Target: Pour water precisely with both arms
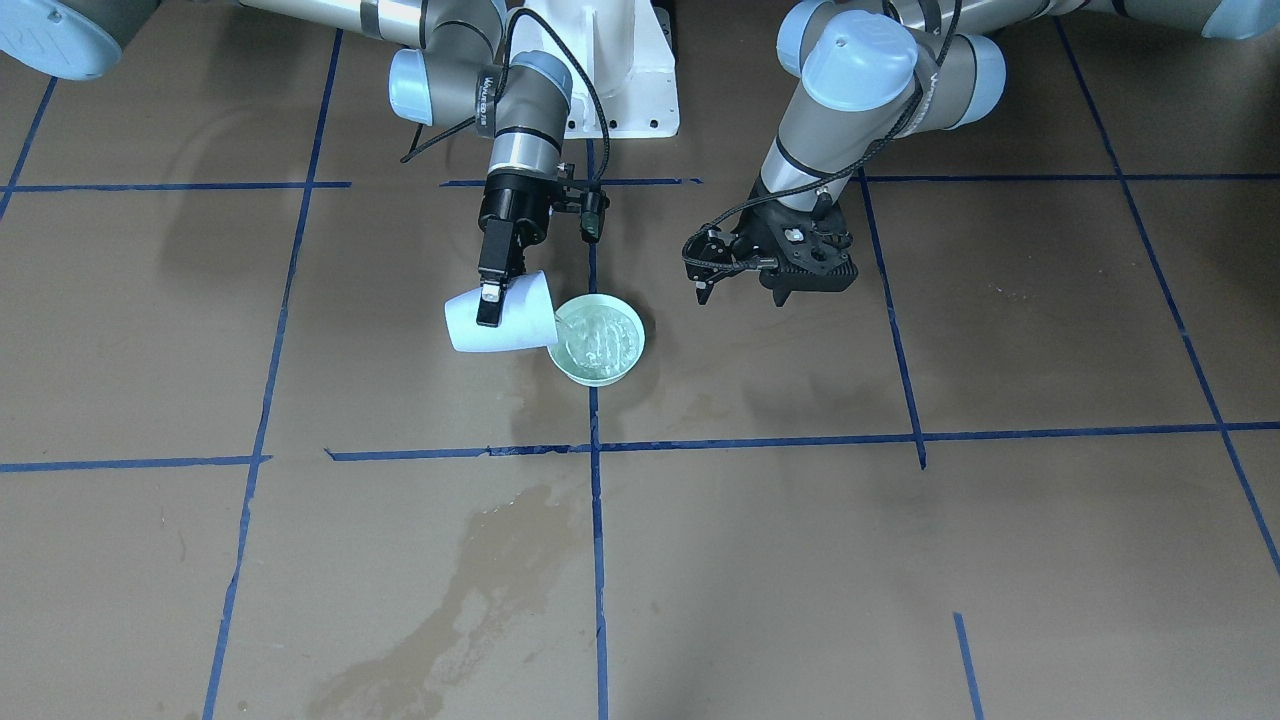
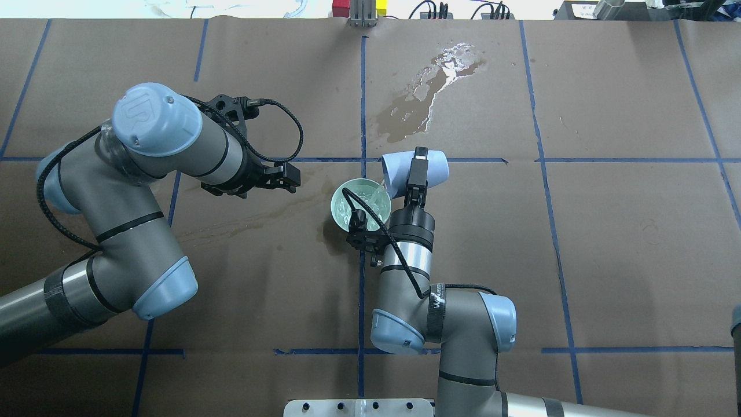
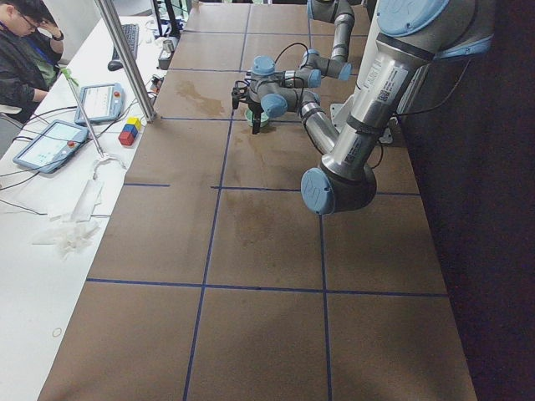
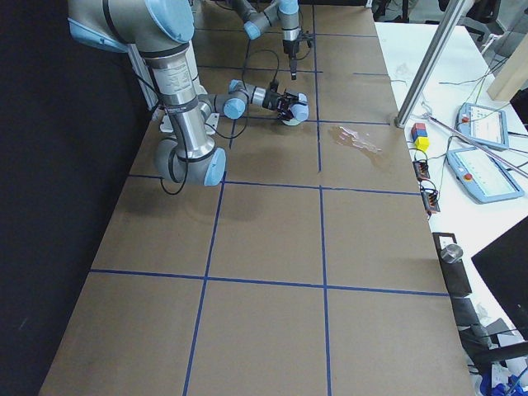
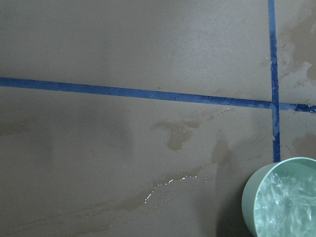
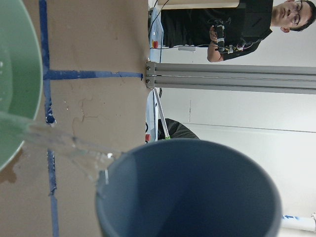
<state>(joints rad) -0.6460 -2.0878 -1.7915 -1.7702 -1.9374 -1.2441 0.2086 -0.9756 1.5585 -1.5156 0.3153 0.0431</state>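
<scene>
Water (image 1: 598, 340) streams into the green bowl (image 1: 597, 381) since the right gripper (image 1: 490, 305), clamped on the blue cup (image 1: 522, 325), tips it sideways; whether the left gripper (image 1: 790, 285) hanging beside is open, I cannot tell

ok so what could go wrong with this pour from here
The stream enters right at the bowl rim nearest the cup; a small wobble could send it onto the paper. The water already looks high and churning, so it may overflow. The left gripper is apart, so nothing steadies the bowl.
</scene>
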